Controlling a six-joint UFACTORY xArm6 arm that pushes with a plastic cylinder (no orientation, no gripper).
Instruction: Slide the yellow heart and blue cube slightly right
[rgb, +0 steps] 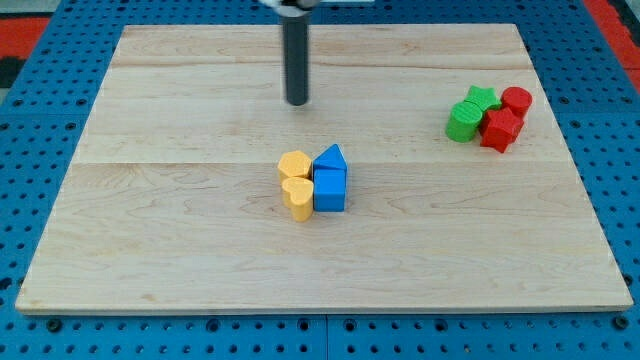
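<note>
The arm's dark rod (297, 60) stood upright over the wooden board (180, 250), its tip (297, 102) resting nearer the board's top edge than its bottom edge and touching nothing. The tool was a plain rod with no jaws, so it held no block. Well below the tip, near the middle of the board, four blocks sat pressed together in a tight cluster. The yellow heart (298, 197) lay at the cluster's lower left, with the blue cube (330, 189) touching its right side. Directly above the heart sat a second yellow block (293, 164), its shape hard to make out, and beside that, above the cube, a blue triangular block (330, 158). The tip stood apart from this group, roughly in line with the yellow pair and toward the board's top edge. Far off, near the board's top right corner, a second cluster gathered: a green star (481, 97), a green rounded block (461, 122), a red rounded block (516, 99) and a red block (499, 129) of unclear shape, all touching or nearly so.
</note>
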